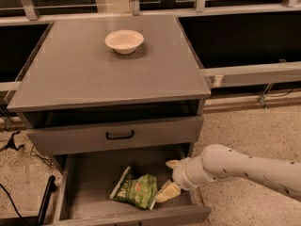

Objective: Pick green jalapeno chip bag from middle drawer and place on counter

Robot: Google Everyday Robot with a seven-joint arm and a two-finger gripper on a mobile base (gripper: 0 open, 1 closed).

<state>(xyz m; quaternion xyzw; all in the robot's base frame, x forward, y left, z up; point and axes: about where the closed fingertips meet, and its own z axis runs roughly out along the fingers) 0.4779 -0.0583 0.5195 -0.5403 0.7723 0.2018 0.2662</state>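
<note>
The green jalapeno chip bag [136,190] lies crumpled on the floor of the pulled-out middle drawer [89,185], right of its centre. My gripper [169,179] reaches in from the right, low inside the drawer, just right of the bag. It is open; the lower fingertip [165,193] is at the bag's right edge and the upper one [172,164] stands clear behind it. Nothing is held. The counter [94,74] is the flat grey top of the cabinet above.
A cream bowl [124,40] sits at the back middle of the counter. A shut drawer front with a black handle [119,135] is above the open drawer. My white arm [244,168] crosses the speckled floor on the right. A black pole [46,199] stands at the drawer's left.
</note>
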